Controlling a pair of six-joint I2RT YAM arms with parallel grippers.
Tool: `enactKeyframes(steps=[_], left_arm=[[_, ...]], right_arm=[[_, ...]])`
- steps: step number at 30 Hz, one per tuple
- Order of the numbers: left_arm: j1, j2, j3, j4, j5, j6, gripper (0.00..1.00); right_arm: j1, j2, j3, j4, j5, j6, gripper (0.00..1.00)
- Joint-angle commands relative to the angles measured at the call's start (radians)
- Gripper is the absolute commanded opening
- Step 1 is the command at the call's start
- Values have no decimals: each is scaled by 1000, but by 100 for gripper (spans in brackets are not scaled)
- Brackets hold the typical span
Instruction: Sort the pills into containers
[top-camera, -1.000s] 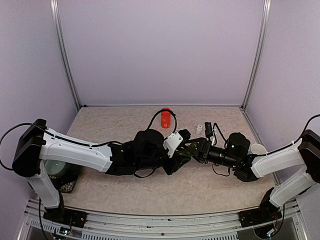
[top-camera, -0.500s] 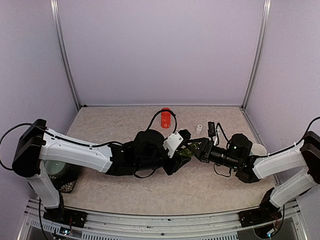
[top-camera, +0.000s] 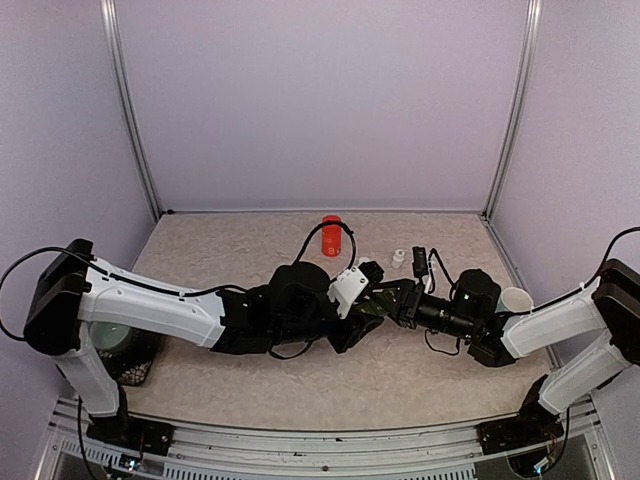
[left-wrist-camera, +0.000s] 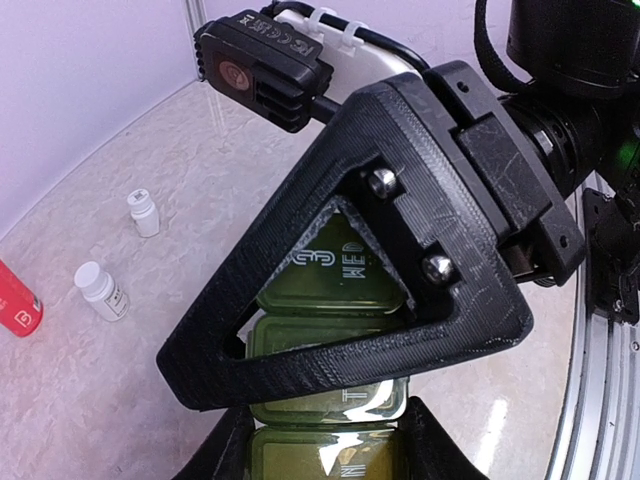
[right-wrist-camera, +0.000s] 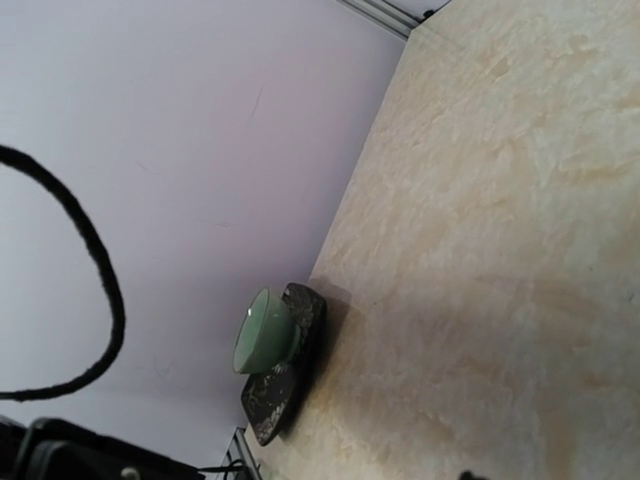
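Observation:
The containers (left-wrist-camera: 330, 400) are a dark green strip of joined lidded compartments, lids down with pale letters on them. My left gripper (left-wrist-camera: 328, 445) is shut on the strip's near end, one black finger on each side. My right gripper (top-camera: 385, 297) meets it from the right above the middle of the table. In the left wrist view one of its triangular black fingers (left-wrist-camera: 400, 250) lies across the strip's lids, and the other is hidden. The right wrist view shows none of its own fingers. No loose pills show.
A red bottle (top-camera: 331, 236) and small white bottles (top-camera: 399, 256) stand at the back of the table. A green cup (right-wrist-camera: 265, 330) sits on a dark tray (top-camera: 125, 365) at the left wall. A pale cup (top-camera: 516, 299) stands behind the right arm.
The right gripper has partly closed over the strip held by the left gripper. The left arm has barely moved.

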Motion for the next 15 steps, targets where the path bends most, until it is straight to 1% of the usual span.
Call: enactKeyframes(steps=[1, 9, 15], left_arm=[[-10, 6, 20, 35, -15, -3, 37], [-14, 8, 15, 39, -30, -3, 37], [-17, 9, 15, 45, -44, 1, 37]], right_arm=[[9, 7, 12, 39, -2, -3, 56], [9, 17, 18, 61, -21, 8, 42], [9, 48, 21, 86, -40, 29, 44]])
